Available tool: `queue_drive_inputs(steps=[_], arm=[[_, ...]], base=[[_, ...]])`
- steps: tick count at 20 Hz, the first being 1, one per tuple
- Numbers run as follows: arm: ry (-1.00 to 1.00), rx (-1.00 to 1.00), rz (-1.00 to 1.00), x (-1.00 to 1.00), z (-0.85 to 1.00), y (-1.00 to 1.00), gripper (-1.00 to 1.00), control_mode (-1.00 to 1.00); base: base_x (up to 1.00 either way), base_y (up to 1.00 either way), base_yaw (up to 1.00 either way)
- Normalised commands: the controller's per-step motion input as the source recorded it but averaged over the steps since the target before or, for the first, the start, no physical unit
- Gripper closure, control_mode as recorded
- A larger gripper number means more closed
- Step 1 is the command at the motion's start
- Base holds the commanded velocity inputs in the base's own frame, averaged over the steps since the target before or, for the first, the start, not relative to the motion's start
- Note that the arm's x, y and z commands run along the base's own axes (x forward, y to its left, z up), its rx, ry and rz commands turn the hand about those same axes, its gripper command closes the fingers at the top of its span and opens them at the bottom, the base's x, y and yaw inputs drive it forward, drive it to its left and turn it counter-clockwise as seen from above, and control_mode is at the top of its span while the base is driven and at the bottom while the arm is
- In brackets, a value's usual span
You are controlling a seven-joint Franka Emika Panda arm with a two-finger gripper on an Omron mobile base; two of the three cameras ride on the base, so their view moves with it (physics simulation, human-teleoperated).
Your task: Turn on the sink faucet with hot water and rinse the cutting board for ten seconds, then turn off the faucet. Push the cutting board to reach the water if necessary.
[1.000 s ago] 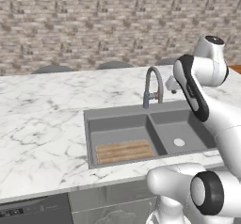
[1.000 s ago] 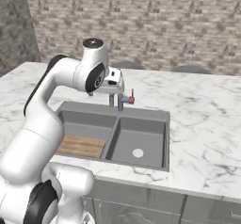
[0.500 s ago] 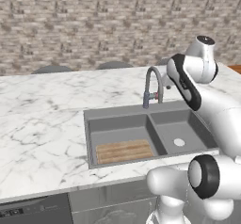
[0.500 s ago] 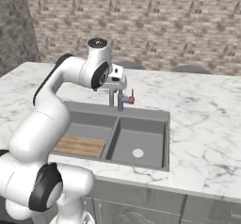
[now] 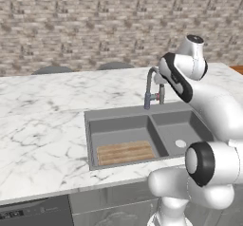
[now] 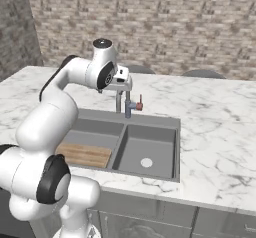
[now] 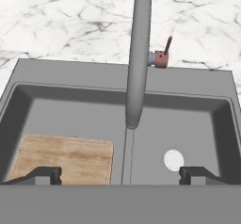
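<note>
The sink faucet arches over the divider of the dark grey sink. No water shows at its spout. Its reddish lever sticks up on the spout's right side. The cutting board lies flat in the left basin, against the near wall. My gripper hovers just above the faucet's arch, looking down into the sink. It is open, with nothing between its fingers.
A round pale drain sits in the right basin. White marble counter surrounds the sink, with a brick wall behind. Two dark chair backs peek over the far edge. A dishwasher panel sits below the counter at left.
The hand has edged a little closer over the faucet's arch and the upper arm has swung round. The cutting board and lever have not moved.
</note>
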Motion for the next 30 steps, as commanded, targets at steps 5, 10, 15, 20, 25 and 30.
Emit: queue_drive_inputs(steps=[5, 10, 15, 20, 25, 30], arm=[[0.00, 0.00, 0.00, 0.17, -0.16, 0.00, -1.00, -1.00], [0.00, 0.00, 0.00, 0.07, -0.07, -0.03, -1.00, -1.00], [0.00, 0.00, 0.00, 0.25, -0.14, -0.01, -1.00, -1.00], [0.00, 0.00, 0.00, 0.24, -0.20, 0.00, -1.00, -1.00], [0.00, 0.00, 0.00, 0.18, -0.15, 0.00, -1.00, -1.00], [-0.02, 0.00, 0.00, 0.19, -0.11, 0.00, -1.00, -1.00]], base=[[0.00, 0.00, 0.00], [0.00, 0.00, 0.00], [0.00, 0.00, 0.00], [0.00, 0.00, 0.00], [0.00, 0.00, 0.00], [0.00, 0.00, 0.00]])
